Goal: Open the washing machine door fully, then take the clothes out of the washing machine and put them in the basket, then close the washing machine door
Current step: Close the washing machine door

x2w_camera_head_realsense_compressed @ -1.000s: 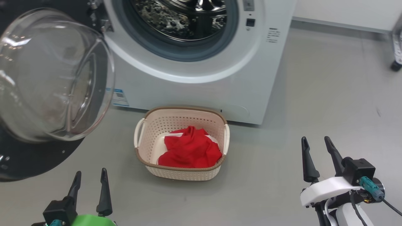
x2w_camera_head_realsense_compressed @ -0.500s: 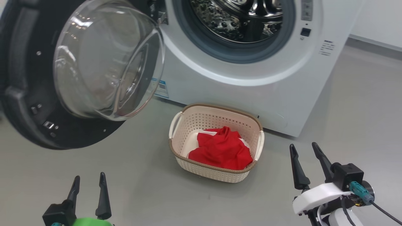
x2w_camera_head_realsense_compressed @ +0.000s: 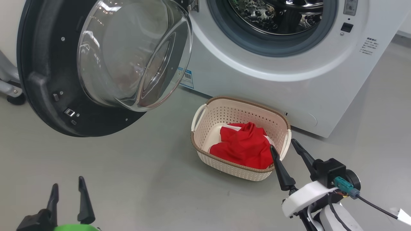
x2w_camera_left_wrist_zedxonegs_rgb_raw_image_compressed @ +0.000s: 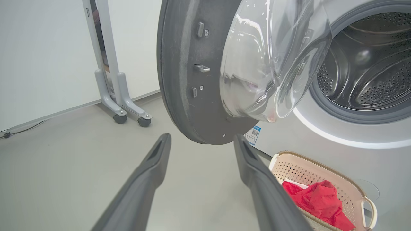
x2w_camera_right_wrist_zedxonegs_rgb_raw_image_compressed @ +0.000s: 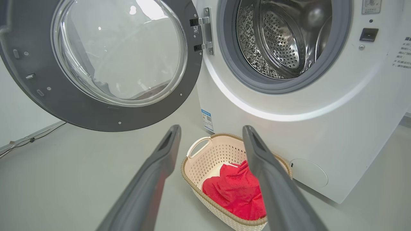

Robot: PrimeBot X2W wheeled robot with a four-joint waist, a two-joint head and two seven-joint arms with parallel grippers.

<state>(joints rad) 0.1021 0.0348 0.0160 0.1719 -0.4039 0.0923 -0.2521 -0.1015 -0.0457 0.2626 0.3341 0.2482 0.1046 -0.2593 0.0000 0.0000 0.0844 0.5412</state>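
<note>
Both pincers stand with their fingers spread and nothing between them. The left gripper point(x2w_camera_head_realsense_compressed: 67, 182) sits low over bare grey floor point(x2w_camera_head_realsense_compressed: 135, 166), well apart from everything. The right gripper point(x2w_camera_head_realsense_compressed: 282, 143) is near the basket's point(x2w_camera_head_realsense_compressed: 247, 102) right-hand corner, and no contact can be made out. The fingers are long, matt, dark and tapered to blunt tips.

The basket is cream plastic, rounded and rectangular, with perforated walls, a brown woven-look rim and looped side handles. It stands on the floor just in front of the washing machine point(x2w_camera_head_realsense_compressed: 244, 83). The clothes point(x2w_camera_head_realsense_compressed: 244, 146) lie crumpled inside it as bright red fabric, with a strip of white cloth point(x2w_camera_head_realsense_compressed: 236, 127) at their far edge; no lettering shows.

The washing machine is glossy white and boxy, with a grey rubber seal point(x2w_camera_head_realsense_compressed: 257, 48) around a dimpled, shiny steel drum point(x2w_camera_head_realsense_compressed: 276, 16). The washing machine door point(x2w_camera_head_realsense_compressed: 41, 80) is swung wide open to the left, with a broad dark rim around a bulging clear glass bowl point(x2w_camera_head_realsense_compressed: 128, 54).

A small blue sticker point(x2w_camera_head_realsense_compressed: 186, 78) with a square code sits at the machine's base, and the print point(x2w_camera_head_realsense_compressed: 369, 46) on the front panel is too small to read.

From the right wrist, the metal hinge point(x2w_camera_right_wrist_zedxonegs_rgb_raw_image_compressed: 205, 32) joining door to cabinet is plain. From the left wrist, a pale wheeled stand point(x2w_camera_left_wrist_zedxonegs_rgb_raw_image_compressed: 112, 80) shows beside the wall behind the door.
</note>
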